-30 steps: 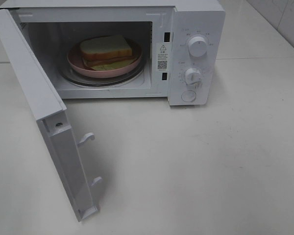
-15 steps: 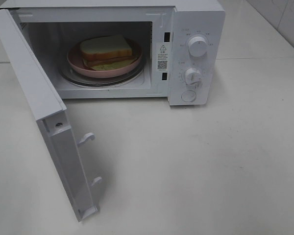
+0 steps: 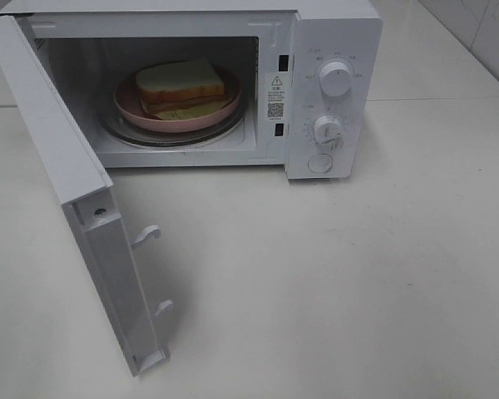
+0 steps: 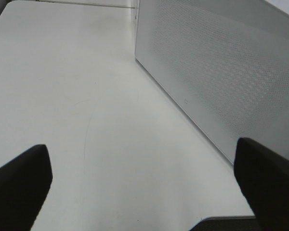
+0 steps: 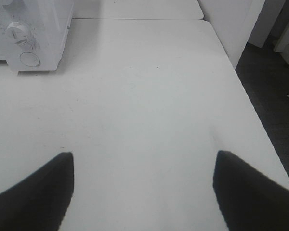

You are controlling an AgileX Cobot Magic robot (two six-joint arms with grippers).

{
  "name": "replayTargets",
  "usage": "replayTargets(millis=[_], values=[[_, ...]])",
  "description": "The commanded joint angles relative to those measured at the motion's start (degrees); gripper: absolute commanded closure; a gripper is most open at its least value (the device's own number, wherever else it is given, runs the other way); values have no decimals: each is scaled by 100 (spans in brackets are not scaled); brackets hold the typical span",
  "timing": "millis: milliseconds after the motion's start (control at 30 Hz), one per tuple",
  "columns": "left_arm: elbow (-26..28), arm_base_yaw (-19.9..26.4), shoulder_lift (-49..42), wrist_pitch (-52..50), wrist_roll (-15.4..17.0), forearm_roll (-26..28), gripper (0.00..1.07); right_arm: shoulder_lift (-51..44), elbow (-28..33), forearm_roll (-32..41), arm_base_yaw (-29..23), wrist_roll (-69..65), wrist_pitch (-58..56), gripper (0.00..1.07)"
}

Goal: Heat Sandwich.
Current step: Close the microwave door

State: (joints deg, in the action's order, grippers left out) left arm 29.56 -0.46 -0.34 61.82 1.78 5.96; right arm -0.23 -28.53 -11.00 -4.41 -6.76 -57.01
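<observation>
The sandwich (image 3: pixel 181 86) lies on a round pink plate (image 3: pixel 130 106) on the glass turntable inside the white microwave (image 3: pixel 333 25). The microwave door (image 3: pixel 62 158) hangs wide open to the left. Neither arm shows in the exterior high view. In the left wrist view my left gripper (image 4: pixel 142 187) is open with nothing between its black fingers (image 4: pixel 19 183), over bare table beside the perforated outer face of the door (image 4: pixel 221 72). My right gripper (image 5: pixel 142 190) is open and empty over the table, well away from the microwave's knob panel (image 5: pixel 21 36).
The microwave has two knobs (image 3: pixel 335 79) and a round button (image 3: pixel 320 163) on its right panel. The white table (image 3: pixel 333 283) stretches in front of it. In the right wrist view the table edge (image 5: pixel 260 125) drops to a dark floor with white furniture.
</observation>
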Motion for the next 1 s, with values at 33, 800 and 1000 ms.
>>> replayTargets(millis=[33,800,1000], values=[[-11,17,-40,-74,6,34,9,-155,0,-17,46,46,17,31],[229,17,1180,-1473,29,-92,47,-155,0,-17,46,46,17,31],[229,17,1891,-1816,29,-103,71,-155,0,-17,46,46,17,31]])
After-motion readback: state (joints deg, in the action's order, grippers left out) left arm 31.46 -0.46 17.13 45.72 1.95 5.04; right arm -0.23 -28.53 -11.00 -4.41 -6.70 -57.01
